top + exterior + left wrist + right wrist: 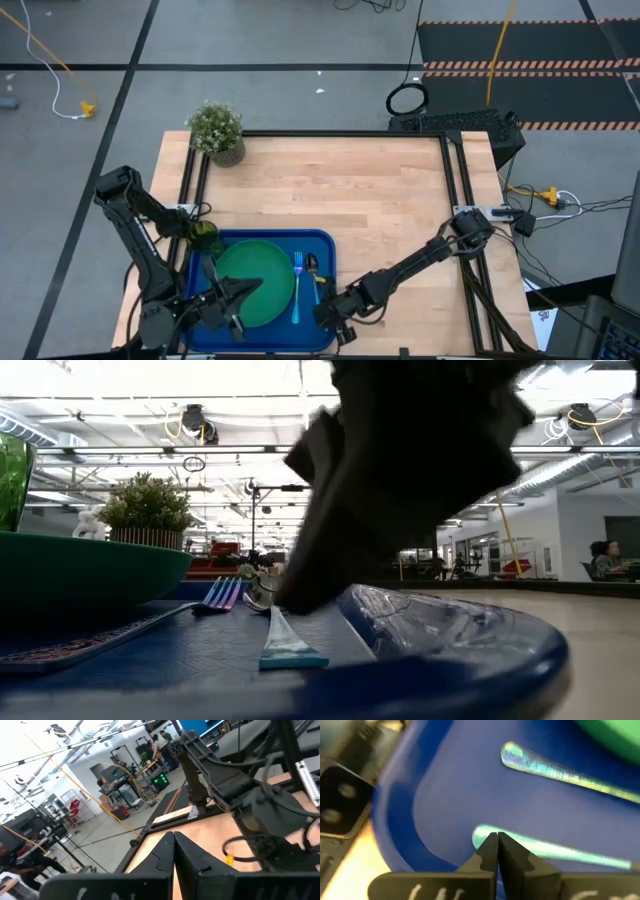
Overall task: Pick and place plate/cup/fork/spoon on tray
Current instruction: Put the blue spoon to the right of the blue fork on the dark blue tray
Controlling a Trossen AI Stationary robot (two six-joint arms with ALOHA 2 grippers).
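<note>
- Big dark-blue tray (325,250) near the front edge of the wooden table (370,190), with rounded corners and a raised rim.
- Inside the tray: green plate (255,280) lying flat, filling most of the left half.
- Also inside: light-blue fork (297,285), flat on the tray floor just right of the plate, tines pointing away from the robot.
- Also inside: spoon (312,266) with a shiny silver bowl, lying beside the fork on its right.
- Small green cup (204,237) at the tray's back left corner, just behind the plate; cannot tell if inside the rim or on it.
- Right gripper (496,842) low over the tray's front right part, fingers pressed together with no gap.
- Tips of the right gripper sitting right over the end of the spoon's handle; handle running away from the jaws toward the plate side.
- The closed tips are not pinching that handle, just above it.
- Fork handle a little beyond the right jaws, next to the spoon, apart from the tips.
- Left gripper (240,292) over the plate's front left part, fingers closed tight, holding nothing.
- Small potted plant (217,131) at the table's far left corner, well apart from both grippers.
</note>
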